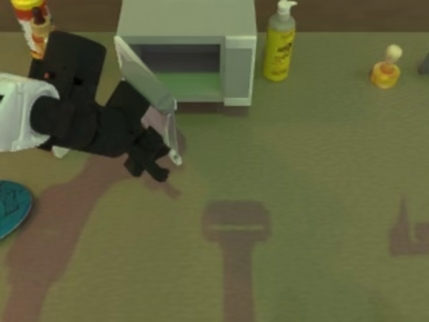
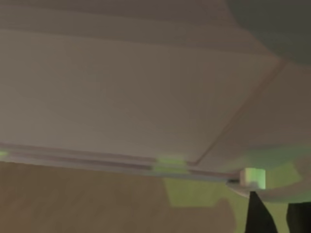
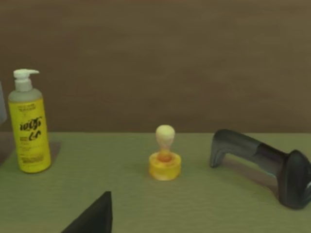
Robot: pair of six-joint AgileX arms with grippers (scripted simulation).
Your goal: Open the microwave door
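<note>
Green table [image 1: 301, 201]; microwave door [image 1: 144, 80] ajar.

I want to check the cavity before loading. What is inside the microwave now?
Through the open door, the microwave shows only its bare green floor. The roof hides the back of the cavity.

One boxy white-grey microwave [image 1: 201, 40] with one white-framed, grey-windowed door [image 1: 149, 87]; one yellow pump bottle with white dispenser [image 1: 279, 43]; one small yellow stamp-like knob with cream top [image 1: 386, 69]; one dark grey handheld scanner [image 3: 265, 162]; one orange-and-white bottle [image 1: 35, 27]; one teal dish edge [image 1: 12, 208]; one black arm visible [image 1: 94, 121]; one olive-green table [image 1: 315, 174].
</note>
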